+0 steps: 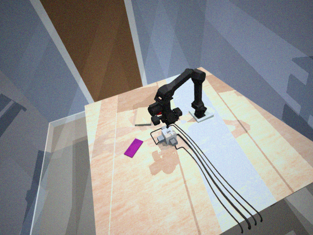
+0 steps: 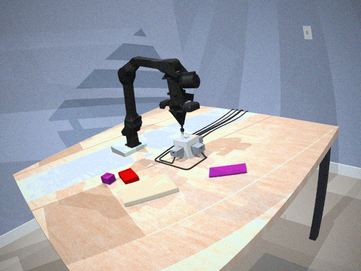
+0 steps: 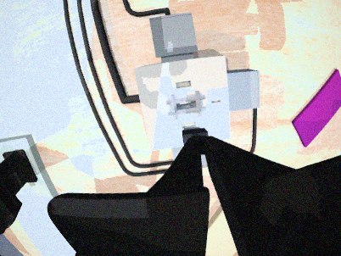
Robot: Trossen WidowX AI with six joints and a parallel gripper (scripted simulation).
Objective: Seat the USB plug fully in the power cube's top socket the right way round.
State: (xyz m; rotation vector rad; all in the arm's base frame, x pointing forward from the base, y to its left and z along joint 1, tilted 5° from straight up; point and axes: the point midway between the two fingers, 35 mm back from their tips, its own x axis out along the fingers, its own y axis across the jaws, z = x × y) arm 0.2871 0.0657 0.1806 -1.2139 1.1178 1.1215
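The white power cube (image 1: 166,136) (image 2: 187,145) (image 3: 210,79) stands mid-table with grey plugs in its side faces and black cables (image 1: 214,182) (image 2: 221,119) (image 3: 85,70) running off it. My gripper (image 1: 167,125) (image 2: 181,127) (image 3: 198,144) points straight down over the cube's top. It is shut on the small USB plug (image 2: 182,131) (image 3: 190,126), which hangs just above the top socket (image 3: 183,106). In the wrist view the plug's tip shows just at the near edge of the cube's top. I cannot tell which way round the plug faces.
A purple flat slab (image 1: 133,147) (image 2: 227,170) (image 3: 322,110) lies near the cube. A red block (image 2: 128,175), a small purple cube (image 2: 108,178) and a beige board (image 2: 148,191) (image 1: 141,118) lie on the other side. The arm's base plate (image 2: 125,150) (image 1: 202,117) is behind.
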